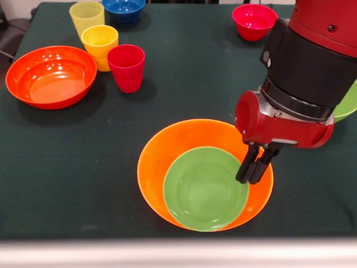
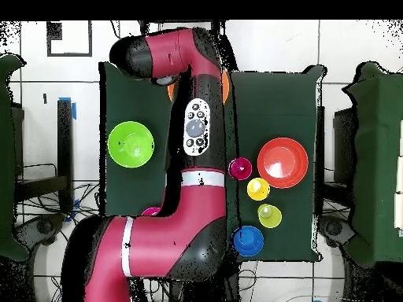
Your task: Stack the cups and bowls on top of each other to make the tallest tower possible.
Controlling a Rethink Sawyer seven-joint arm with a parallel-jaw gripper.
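Observation:
The large yellow-orange bowl [image 1: 153, 167] stands near the table's front edge with the small green bowl [image 1: 203, 190] held above it. My gripper [image 1: 249, 180] reaches down at the green bowl's right rim, its fingers [image 1: 244, 167] pressed close together on that rim. In the overhead view my arm covers the gripper and leaves only slivers of the yellow-orange bowl [image 2: 226, 85]. The pale yellow cup [image 1: 86, 17], yellow-orange cup [image 1: 99, 44] and red-pink cup [image 1: 126, 67] stand together at the far left. The purple cup is out of view.
The wide orange-red bowl [image 1: 51, 75] sits at the left, the small blue bowl [image 1: 124, 8] at the back, the small red-pink bowl [image 1: 254, 21] at the back right. The large green bowl [image 1: 348, 103] shows at the right edge behind my arm.

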